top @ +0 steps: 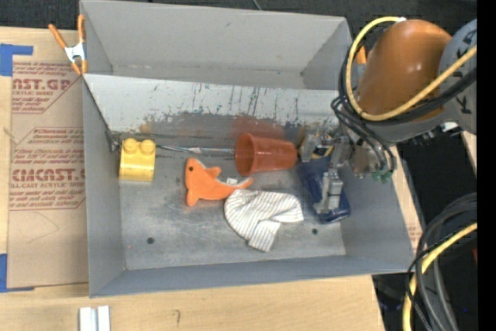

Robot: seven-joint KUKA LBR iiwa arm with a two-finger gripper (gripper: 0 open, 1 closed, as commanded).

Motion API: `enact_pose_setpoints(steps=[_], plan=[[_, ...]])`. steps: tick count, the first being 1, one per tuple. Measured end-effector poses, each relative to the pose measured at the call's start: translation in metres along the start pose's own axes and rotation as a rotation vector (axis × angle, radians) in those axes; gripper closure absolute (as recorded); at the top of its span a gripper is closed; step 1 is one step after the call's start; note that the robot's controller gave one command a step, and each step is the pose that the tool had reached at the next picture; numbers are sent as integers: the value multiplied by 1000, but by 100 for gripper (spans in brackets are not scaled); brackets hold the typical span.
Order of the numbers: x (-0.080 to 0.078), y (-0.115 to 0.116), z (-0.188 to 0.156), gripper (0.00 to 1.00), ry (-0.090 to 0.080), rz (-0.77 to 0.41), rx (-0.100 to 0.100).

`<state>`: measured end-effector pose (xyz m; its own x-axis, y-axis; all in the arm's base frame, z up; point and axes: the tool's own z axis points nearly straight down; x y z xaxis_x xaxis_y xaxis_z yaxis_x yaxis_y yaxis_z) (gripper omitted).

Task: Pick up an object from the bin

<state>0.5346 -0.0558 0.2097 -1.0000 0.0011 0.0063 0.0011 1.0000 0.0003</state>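
1. Bin [217,43]: grey metal, with a scuffed floor. The loose things lie spread in a row across the middle of the frame and are not heaped.
2. Yellow block [137,159]: a studded toy brick at centre left, beside the left wall and well apart from the rest. Judged stiff, light and square-sided.
3. Orange fish [203,182]: a flat toy lying left of centre, its tail touching or just short of the cloth. Judged hard, thin and awkward to lift off the floor.
4. Cloth [262,217]: a white, striped, crumpled rag at lower centre. Judged soft and light; it would bunch up when pinched.
5. Cup [263,153]: orange-red, lying on its side at centre with its mouth to the left, just above the cloth. Judged light, smooth and likely to roll.
6. Blue thing [312,190]: the task's thing, as judged. It is long and lies on the floor at centre right, partly covered by the gripper, so its kind is unclear. It is probably stiff, light plastic with a slick surface. The best hold is likely across its narrow width near the middle, clear of the cup.
7. Gripper [333,198]: low at centre right, directly over the blue thing. Whether it stands apart, is closed or is clamped cannot be told.
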Motion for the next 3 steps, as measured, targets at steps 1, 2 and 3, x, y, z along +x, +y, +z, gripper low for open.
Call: enact_pose_setpoints(steps=[1, 2, 3], plan=[[-2, 0, -5, 0, -8, -1, 1], [-16, 39, 46, 0, -16, -45, 2], [3, 56, 112, 0, -10, -4, -1]])
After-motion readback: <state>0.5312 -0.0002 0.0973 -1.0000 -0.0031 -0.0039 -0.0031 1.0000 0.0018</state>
